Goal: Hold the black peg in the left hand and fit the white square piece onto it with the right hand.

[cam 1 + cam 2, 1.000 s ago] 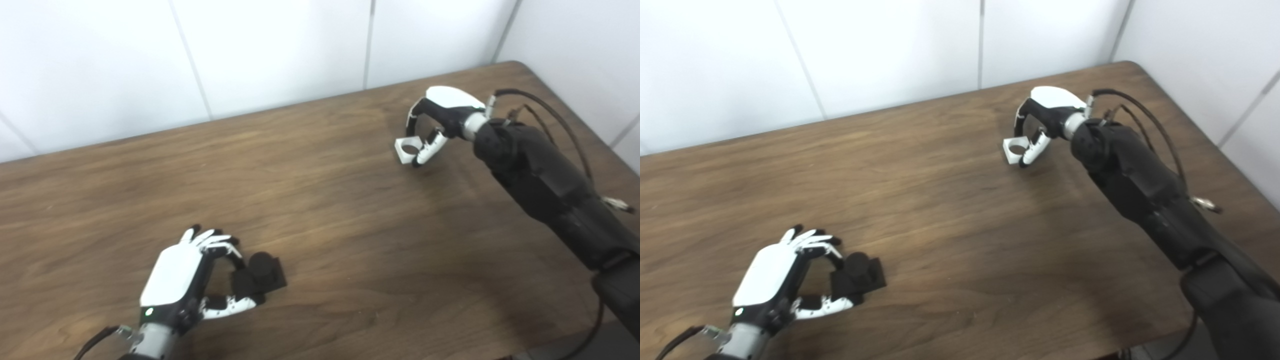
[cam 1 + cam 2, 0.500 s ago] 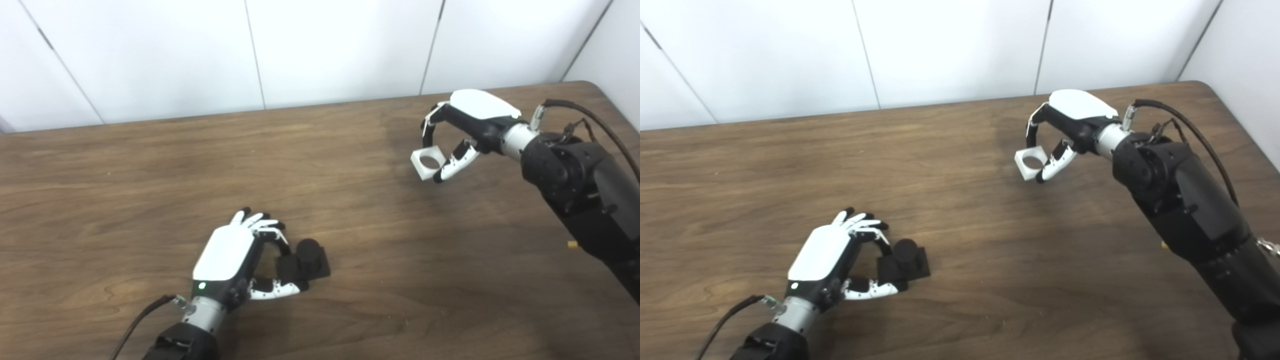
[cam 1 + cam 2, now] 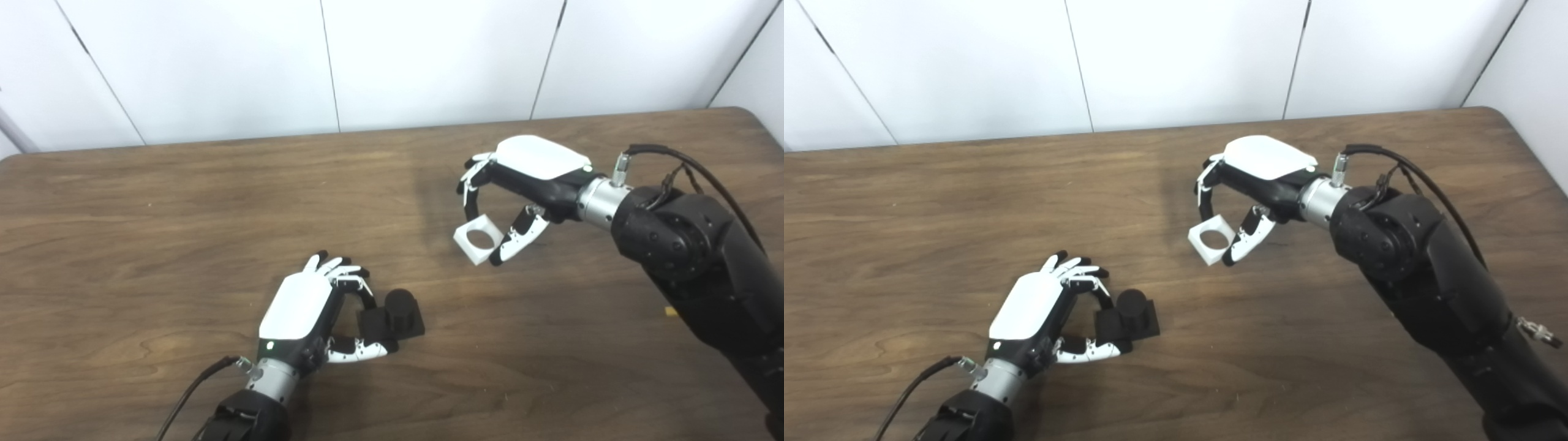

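Wood-grain table (image 3: 153,202) fills both views, with white wall panels (image 3: 429,55) behind its far edge. Toward the near left, the left hand (image 3: 306,315) lies low over the tabletop, its white back turned up and a small green light showing near the wrist. Its fingers (image 3: 343,278) curl over from above and its thumb (image 3: 361,350) reaches in from below, and together they pinch the left edge of the black peg (image 3: 398,312). That piece is a flat square base with a short round post standing upright on it (whether the base rests on the wood or is lifted just clear cannot be told). A dark cable runs back from the left wrist toward the bottom edge.

Further right and farther back, well apart from the peg, the white square piece (image 3: 479,237) hangs above the table, tilted, its round hole facing up and toward the cameras. The right hand (image 3: 520,184) grips it: curled fingers press on its far upper edge while the thumb (image 3: 514,236) bears on its right side. The bulky black right arm (image 3: 692,257) comes in from the lower right, with a cable looping over its wrist.
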